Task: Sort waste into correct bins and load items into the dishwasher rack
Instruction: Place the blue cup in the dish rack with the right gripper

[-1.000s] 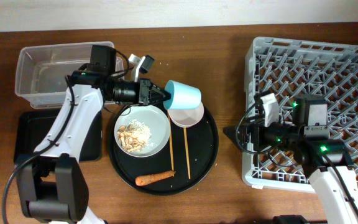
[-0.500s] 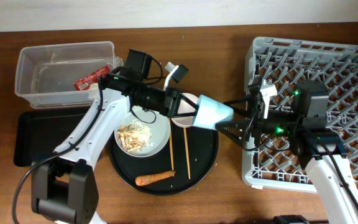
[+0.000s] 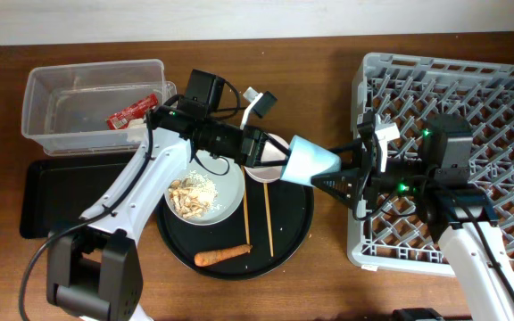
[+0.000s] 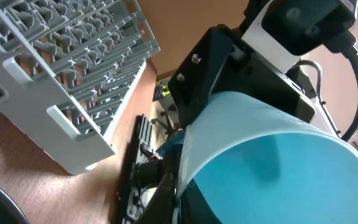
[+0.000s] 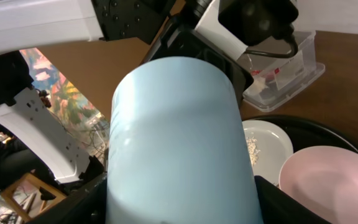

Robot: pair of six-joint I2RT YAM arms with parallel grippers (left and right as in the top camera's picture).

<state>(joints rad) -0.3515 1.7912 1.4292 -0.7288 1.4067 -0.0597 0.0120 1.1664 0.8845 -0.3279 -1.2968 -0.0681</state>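
Above the right edge of the round black serving tray point(image 3: 306, 218), just short of the dishwasher rack point(image 3: 507, 116), we see the light-blue cup point(image 3: 313, 160) lying on its side in the air, clear of the bench point(image 3: 328, 71). The left jaws grip it by the rim at its wide end, with its mouth turned back toward the left arm point(image 3: 132, 178). The right jaws stand wide, one finger on each side of the cup's base end, and we cannot tell whether they touch it. On the serving tray sits the pale plate point(image 3: 227, 201) with the beige food scraps point(image 3: 190, 192) heaped on its left half. Beside the plate is the small white bowl point(image 3: 267, 171), partly hidden under the left wrist. The two chopsticks point(image 3: 246, 223) lie side by side below the bowl, and the carrot point(image 3: 222, 257) rests near the tray's front edge. At the far left, the red snack wrapper point(image 3: 132, 111) lies inside the clear tub point(image 3: 38, 125). The flat black tray point(image 3: 38, 196) sits just in front of the tub.
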